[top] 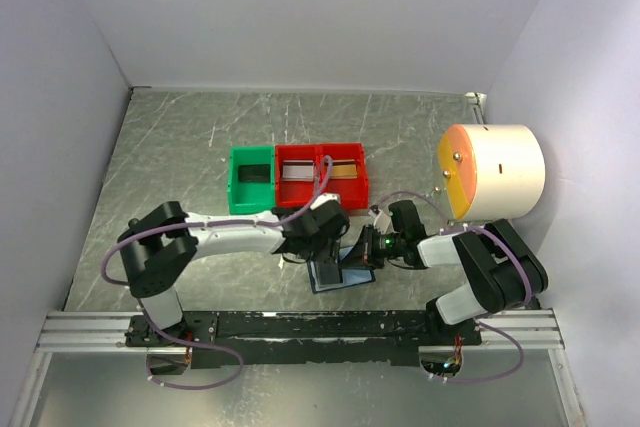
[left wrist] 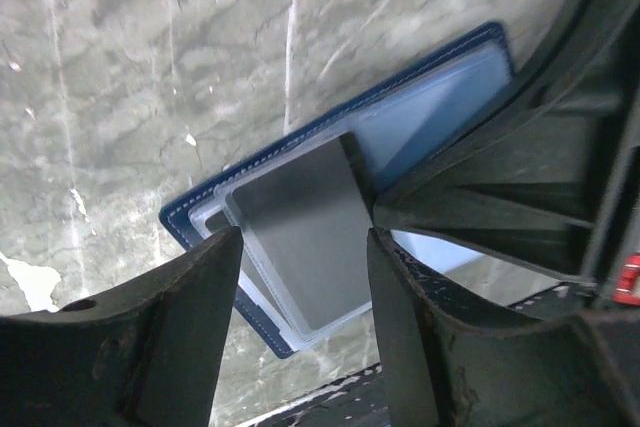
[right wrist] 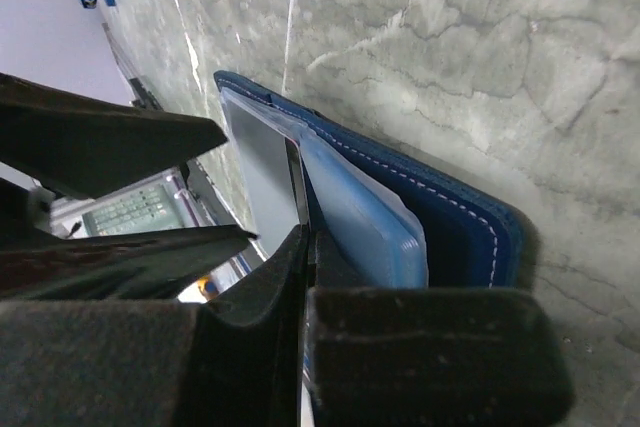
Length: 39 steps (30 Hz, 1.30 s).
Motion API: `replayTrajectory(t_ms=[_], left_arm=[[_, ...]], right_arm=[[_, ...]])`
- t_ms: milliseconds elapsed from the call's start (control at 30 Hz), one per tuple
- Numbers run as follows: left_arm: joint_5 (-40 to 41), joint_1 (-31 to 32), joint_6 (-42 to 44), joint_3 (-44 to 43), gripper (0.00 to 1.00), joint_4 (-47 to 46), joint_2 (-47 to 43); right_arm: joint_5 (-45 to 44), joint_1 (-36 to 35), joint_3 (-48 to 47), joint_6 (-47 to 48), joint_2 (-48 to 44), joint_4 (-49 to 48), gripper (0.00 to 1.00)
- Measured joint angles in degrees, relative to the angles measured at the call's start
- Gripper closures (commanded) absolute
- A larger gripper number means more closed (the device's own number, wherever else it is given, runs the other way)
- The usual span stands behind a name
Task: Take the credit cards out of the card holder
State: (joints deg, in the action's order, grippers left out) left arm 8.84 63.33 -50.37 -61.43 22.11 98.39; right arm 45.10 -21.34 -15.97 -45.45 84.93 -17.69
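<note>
A: where's the card holder?
B: lying open on the table, just ahead of the arm bases, between the two grippers, with the blue-grey pockets facing up
A: left gripper?
B: right over the holder with its fingers spread, one on each side of the grey card, which sits in a clear pocket. Nothing is pinched. Can't tell if the tips touch the pocket
A: right gripper?
B: fingers pressed together, tip down on the holder at the grey card's edge. Can't tell whether it nips the pocket film or only presses on it
A: other cards?
B: dark card in the green bin, silvery card and tan card in the red bins, all well behind the holder
</note>
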Motion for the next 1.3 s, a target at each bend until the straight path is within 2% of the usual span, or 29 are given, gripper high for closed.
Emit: replayTrajectory(t_ms=[167,467,1000,1300], left_arm=[[3.3,2.1,0.0,-3.9,0.35,5.9,4.5],[7.1,2.1,-0.5,-6.8,0.3,10.3,5.7],[7.2,2.1,-0.4,-10.6,0.29,10.3,9.4],[7.9,2.5,-0.1,-10.8,0.34,10.4,10.2]], right_arm=[[-0.6,0.0,0.0,-1.0,0.0,-0.2,1.0],[-0.8,0.0,0.5,-1.9,0.0,-1.6,1.0],[-0.7,0.0,1.2,-2.4,0.3,-3.5,1.0],[-1.2,0.0,1.2,-1.9,-0.8,-2.4,1.0]])
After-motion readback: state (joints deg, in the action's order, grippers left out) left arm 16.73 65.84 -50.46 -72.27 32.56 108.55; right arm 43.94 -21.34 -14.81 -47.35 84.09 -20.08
